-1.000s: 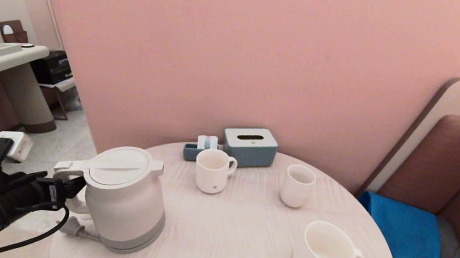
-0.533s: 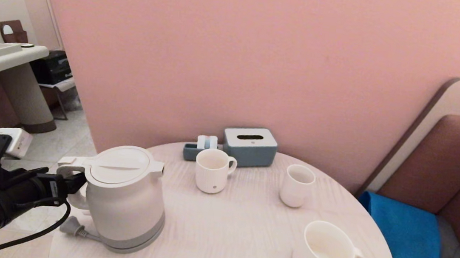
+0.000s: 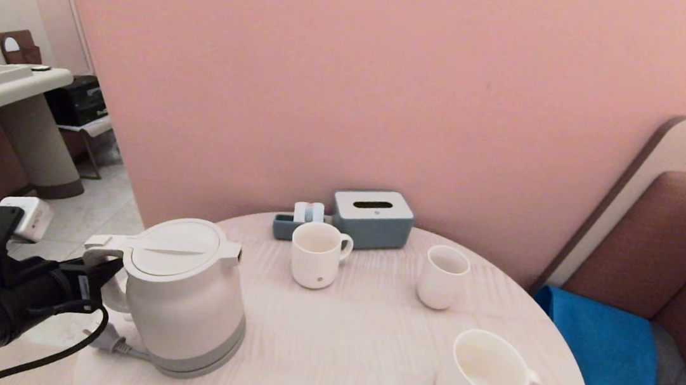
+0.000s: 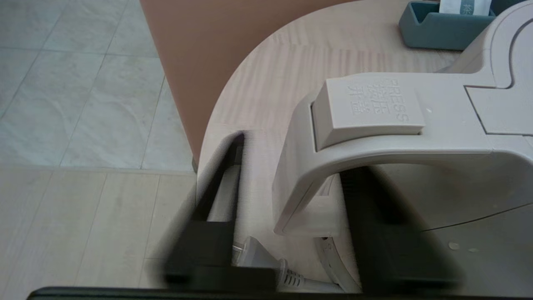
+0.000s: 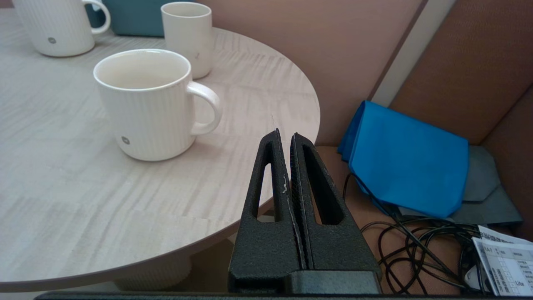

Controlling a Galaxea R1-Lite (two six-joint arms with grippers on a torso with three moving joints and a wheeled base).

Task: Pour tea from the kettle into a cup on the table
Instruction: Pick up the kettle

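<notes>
The white kettle stands on the left side of the round pale table, lid shut, so any tea is hidden. My left gripper reaches in from the left, open, one finger on each side of the loop handle; a gap shows between the outer finger and the handle. The wide ribbed cup sits at the front right, with no tea visible inside. My right gripper is shut and empty, parked off the table's right edge near the cup.
A narrower mug and a slim cup stand mid-table. A grey-blue tissue box and small tray sit at the back. The kettle's plug lies by its base. Blue cloth and cables lie on the seat.
The kettle has rocked and shifted very slightly to the left. My left gripper stays around the handle, drawn back a touch. The cups have not moved.
</notes>
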